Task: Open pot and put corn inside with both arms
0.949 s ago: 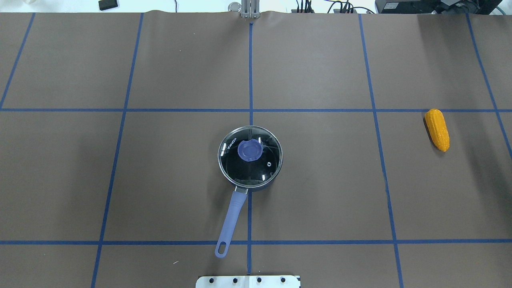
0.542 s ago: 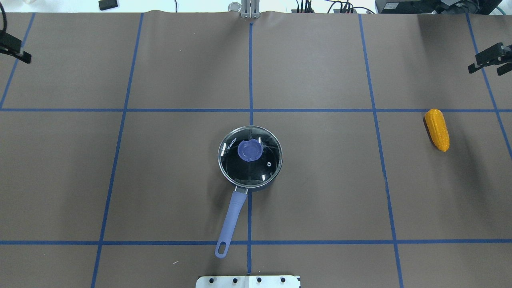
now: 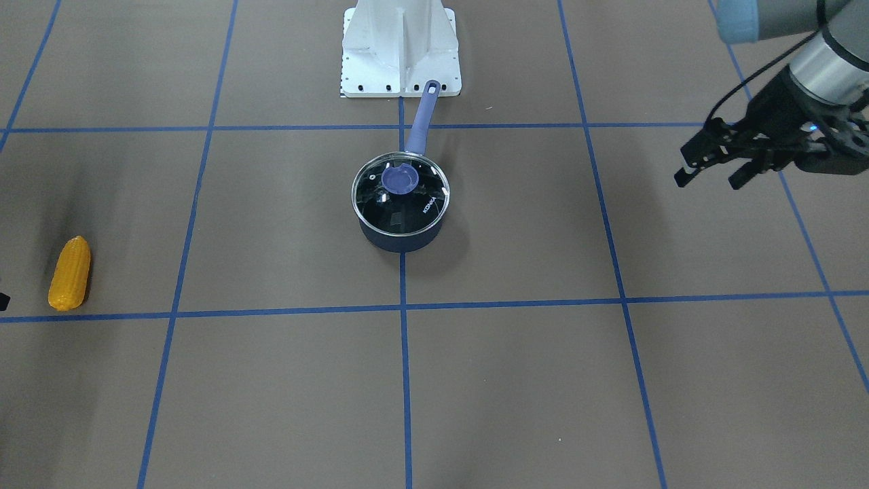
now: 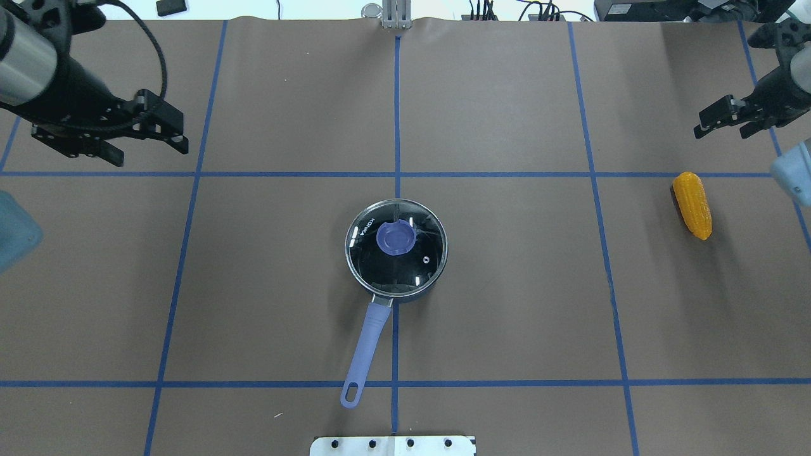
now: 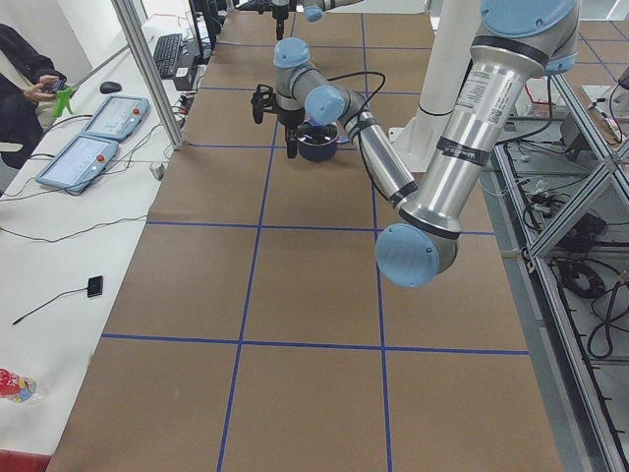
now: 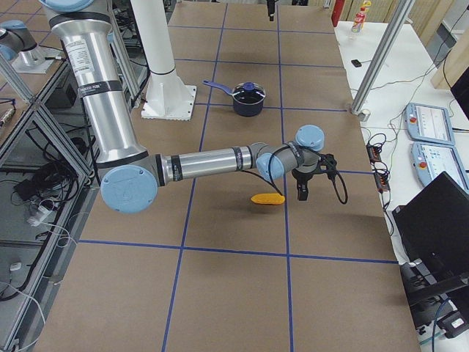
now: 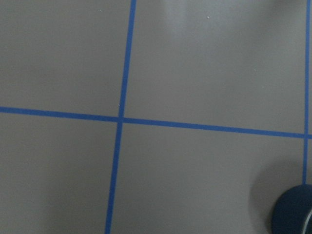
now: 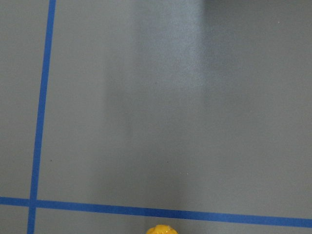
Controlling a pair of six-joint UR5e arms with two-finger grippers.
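Over brown bench [image 4: 507,316], reaching in from both ends now; only poking in at edges a moment ago. Holding left pincer [image 3: 706,182] wide open, empty, well apart from pot [image 3: 400,241]. Holding right pincer [image 4: 719,133] open too, empty, near corn [image 4: 692,206] but not touching. Leaving pot in middle with lid [image 4: 408,269] on, corn lying far off at right side. Just starting: probably heading for lid first, then picking up corn.

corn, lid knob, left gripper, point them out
corn [image 4: 692,206], overhead exterior view, middle of the cob
lid knob [image 4: 396,237], overhead exterior view, centre of the blue knob
left gripper [image 3: 706,182], exterior front-facing view, midway between its open fingertips
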